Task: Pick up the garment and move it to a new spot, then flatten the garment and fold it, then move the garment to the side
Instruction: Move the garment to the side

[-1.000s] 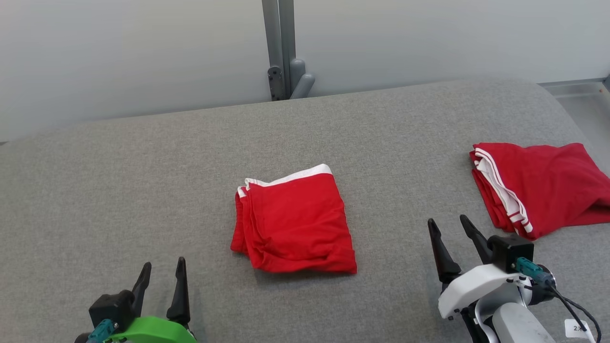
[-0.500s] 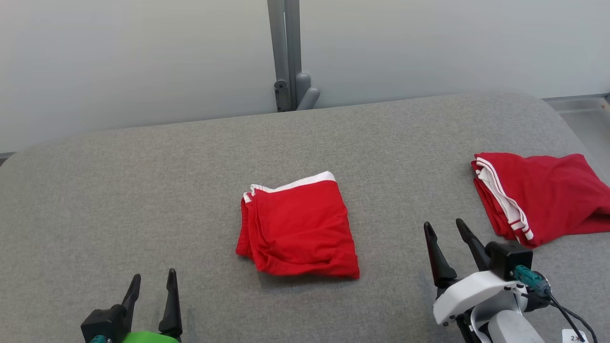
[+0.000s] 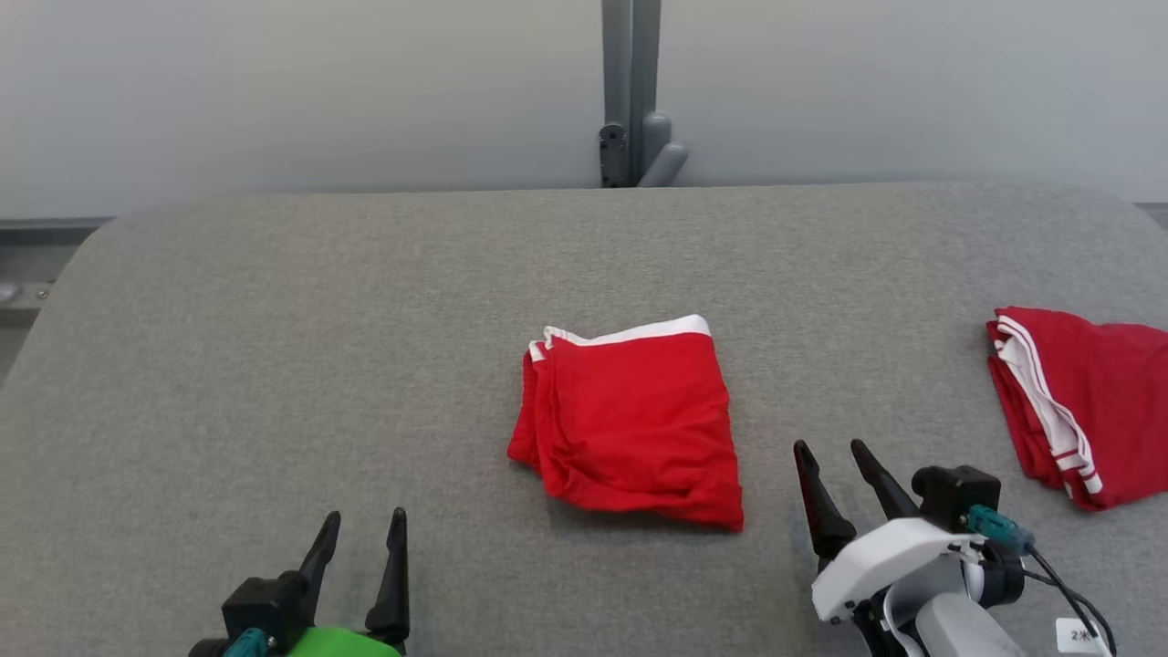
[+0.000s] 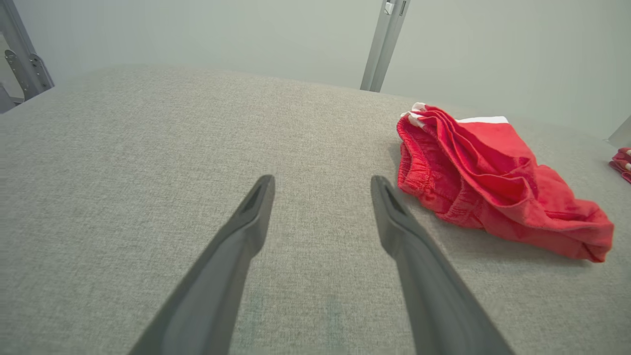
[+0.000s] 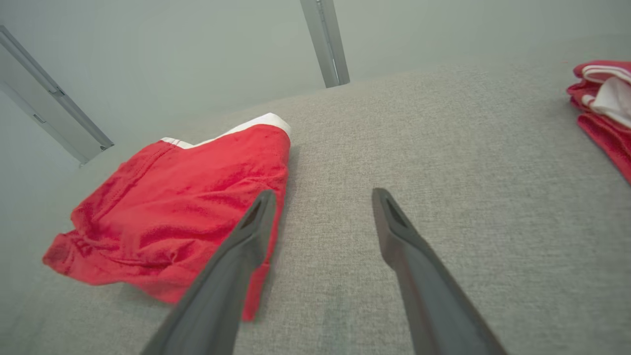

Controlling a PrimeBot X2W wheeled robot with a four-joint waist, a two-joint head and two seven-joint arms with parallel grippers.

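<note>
Garment (image 3: 630, 420) lay on the worktop (image 3: 274, 319), ahead of and between the two sets of fingers, nearer the right ones. It was a compact red rectangle, layers stacked, white band on the far edge. Fold looked done, a bit lumpy at the near edge. So pick-up, relocate, flatten and fold judged finished.

Left fingers (image 3: 394, 566) were spread wide and empty, well apart from the garment, which sat ahead and to their right in the left wrist view (image 4: 493, 177). Right fingers (image 3: 817, 502) were also spread wide and empty, just beside the garment's near right corner. In the right wrist view one finger overlapped the cloth (image 5: 177, 207); contact could not be told, but no grip.

Left to do: the final move to the side. Second garment (image 3: 1086, 401), also folded, lay well off to the right of the right fingers, probably the side spot.
</note>
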